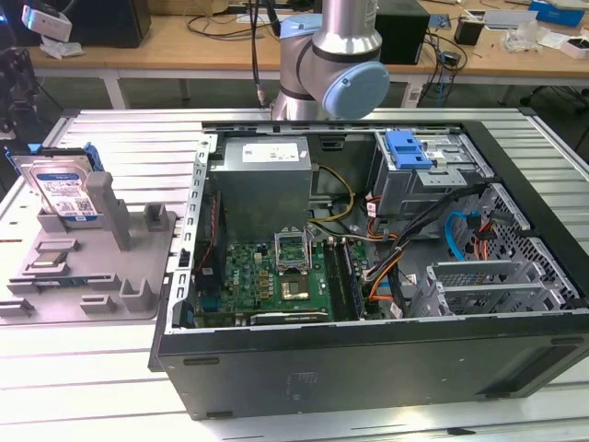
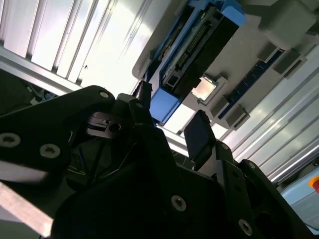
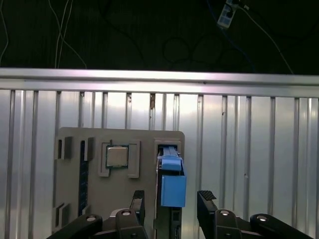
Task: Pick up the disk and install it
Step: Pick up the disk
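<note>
Disk (image 3: 172, 185) stands edge-up in the tray (image 3: 72, 199), spread hand (image 3: 172, 195) hanging clear of it.

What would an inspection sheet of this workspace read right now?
Surface: ribbed metal table, bearing a grey fixture tray and an open computer case.
Job's things: disk stands on edge in the tray, not installed.
Clutter: processor chip seated in the tray.
End effector: end effector open, fingers lined up either side of the disk, not closed on it.
Cables: orange and blue cables inside the case.
Surroundings: wooden bench behind the table, with loose gear.
</note>
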Robot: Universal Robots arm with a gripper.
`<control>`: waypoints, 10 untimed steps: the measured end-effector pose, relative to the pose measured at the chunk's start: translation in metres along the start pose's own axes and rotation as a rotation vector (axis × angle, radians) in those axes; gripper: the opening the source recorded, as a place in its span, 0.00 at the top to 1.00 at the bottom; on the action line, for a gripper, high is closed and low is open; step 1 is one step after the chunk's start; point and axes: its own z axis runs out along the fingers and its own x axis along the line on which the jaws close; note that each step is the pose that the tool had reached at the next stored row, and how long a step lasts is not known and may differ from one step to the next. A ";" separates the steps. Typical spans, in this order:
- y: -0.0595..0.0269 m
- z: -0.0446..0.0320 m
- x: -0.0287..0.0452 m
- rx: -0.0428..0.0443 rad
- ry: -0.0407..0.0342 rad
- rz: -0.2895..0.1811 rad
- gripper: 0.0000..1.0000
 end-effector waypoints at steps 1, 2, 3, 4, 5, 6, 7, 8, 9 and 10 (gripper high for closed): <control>0.0000 0.0007 0.0001 -0.0001 0.0000 0.000 0.46; -0.0001 0.0015 0.0002 0.0000 0.0000 0.000 0.46; -0.0001 0.0023 0.0002 0.0000 0.0000 0.000 0.46; -0.0001 0.0031 0.0002 0.0000 0.0000 0.000 0.46; -0.0001 0.0037 0.0003 0.0000 0.0000 0.000 0.46; -0.0002 0.0050 0.0002 0.0000 0.0000 0.000 0.46; -0.0002 0.0057 0.0002 0.0000 0.0000 0.000 0.46; -0.0003 0.0064 0.0002 0.0000 0.0000 0.000 0.46; -0.0003 0.0077 0.0002 0.0000 0.0000 0.000 0.46; -0.0003 0.0084 0.0001 0.0000 0.0000 0.000 0.46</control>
